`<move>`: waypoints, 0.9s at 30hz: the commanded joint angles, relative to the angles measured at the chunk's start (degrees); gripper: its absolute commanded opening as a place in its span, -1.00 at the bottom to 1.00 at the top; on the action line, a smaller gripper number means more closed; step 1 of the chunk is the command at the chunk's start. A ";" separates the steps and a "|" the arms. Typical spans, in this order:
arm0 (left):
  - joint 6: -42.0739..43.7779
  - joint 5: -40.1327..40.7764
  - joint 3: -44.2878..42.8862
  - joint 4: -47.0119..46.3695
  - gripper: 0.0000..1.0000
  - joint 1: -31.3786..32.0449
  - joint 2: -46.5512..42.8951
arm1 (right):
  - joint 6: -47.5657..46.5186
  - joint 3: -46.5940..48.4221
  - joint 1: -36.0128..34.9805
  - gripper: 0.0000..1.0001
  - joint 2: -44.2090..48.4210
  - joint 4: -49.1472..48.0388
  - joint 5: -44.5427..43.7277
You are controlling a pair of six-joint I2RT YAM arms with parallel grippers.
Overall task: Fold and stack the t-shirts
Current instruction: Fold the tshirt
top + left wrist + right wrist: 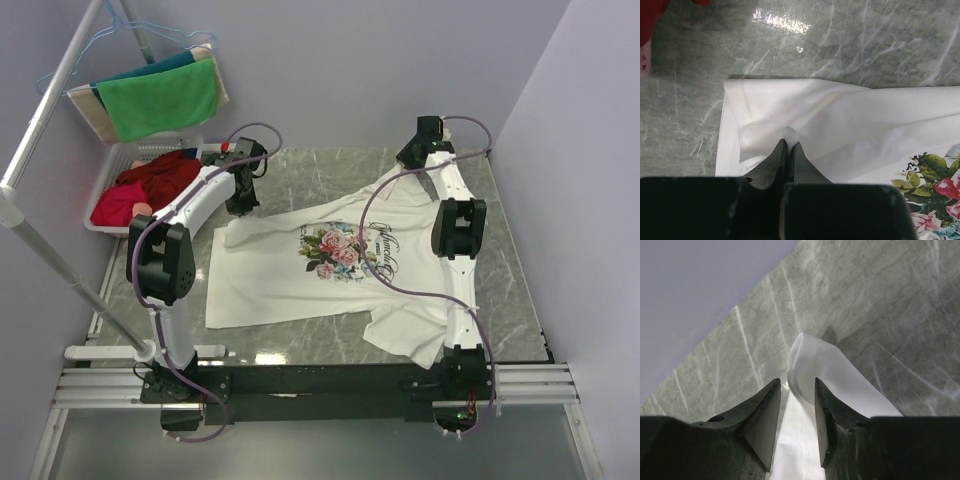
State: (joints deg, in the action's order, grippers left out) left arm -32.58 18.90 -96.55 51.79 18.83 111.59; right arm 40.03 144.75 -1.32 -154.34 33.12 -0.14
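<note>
The shirt (pixel 290 285) lies flat on the desk (pixel 505 260), flowers up. The left tool (pixel 789 146) is pressed together, pinching cloth near a far corner. The right tool (pixel 796 386) is half spread with cloth between its tips, and I think it is not pinching yet. This looks like the start of a fold. Next, the right tool must squeeze, then both lift together.

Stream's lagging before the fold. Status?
Left pincer shut on t-shirt edge. Right pincer open, astride a raised fold of it. Body spread, print up. Basket of red clothes left, apart.
</note>
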 commanded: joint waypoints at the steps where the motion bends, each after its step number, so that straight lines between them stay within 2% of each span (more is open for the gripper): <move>1: 0.59 0.44 -2.41 0.33 -0.99 -0.46 -2.34 | 1.19 2.73 0.62 -0.21 -1.66 -0.96 1.11; 5: 0.59 0.35 -2.59 0.33 -0.99 -0.64 -2.34 | 1.36 2.82 0.71 -0.28 -1.93 -0.08 1.63; 8: 0.59 0.26 -2.59 0.24 -0.99 -0.64 -2.52 | 1.37 3.00 0.88 -0.42 -2.10 0.36 1.99; 12: 0.59 0.26 -2.41 0.15 -0.99 -0.72 -2.61 | 1.28 2.38 0.97 -1.00 -1.66 0.36 1.29; 18: 0.32 1.84 -2.58 0.06 -0.99 -0.72 -2.61 | -0.04 -0.60 0.71 -1.00 1.93 -1.57 0.23; 27: -4.33 7.90 -12.07 -0.36 -0.99 -4.15 1.96 | -2.77 -3.95 0.97 -1.00 13.35 -8.34 -1.70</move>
State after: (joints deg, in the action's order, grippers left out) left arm -34.20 22.41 -102.65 53.25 17.10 111.96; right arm 39.27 140.22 -0.89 -151.22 30.50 0.27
